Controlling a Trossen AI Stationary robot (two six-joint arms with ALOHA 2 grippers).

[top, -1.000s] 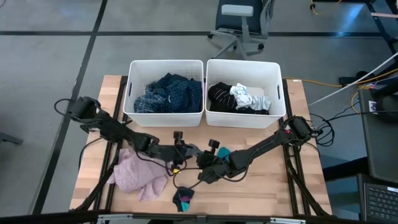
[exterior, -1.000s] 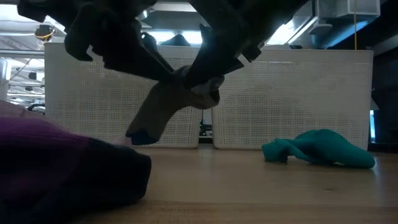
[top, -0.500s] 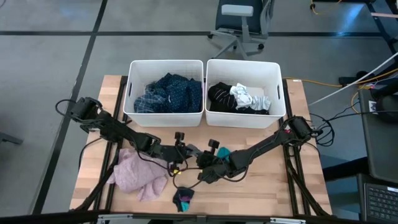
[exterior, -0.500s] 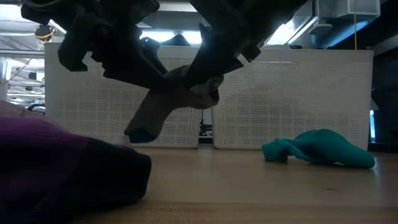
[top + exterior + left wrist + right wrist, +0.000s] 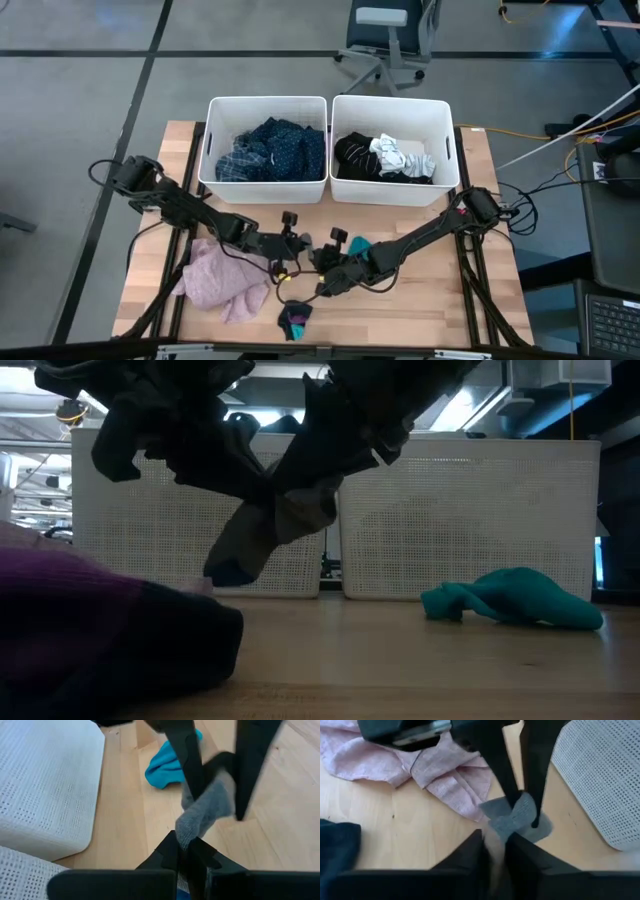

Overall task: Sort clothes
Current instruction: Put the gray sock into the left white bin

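Lab: concrete floor (image 5: 80, 90), office chair (image 5: 385, 35), cables (image 5: 560, 135).

Bare wood is free in front of the two white bins (image 5: 330, 185); the pink top (image 5: 222, 280), teal cloth (image 5: 358, 244) and dark sock (image 5: 294, 320) cover some of the rest

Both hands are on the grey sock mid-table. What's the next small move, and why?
Probably open the right hand fully and back it off. The left hand is shut on the grey sock, held off the table, and the right hand's fingers have only begun to part around it. Once free, the left can carry it towards a bin.
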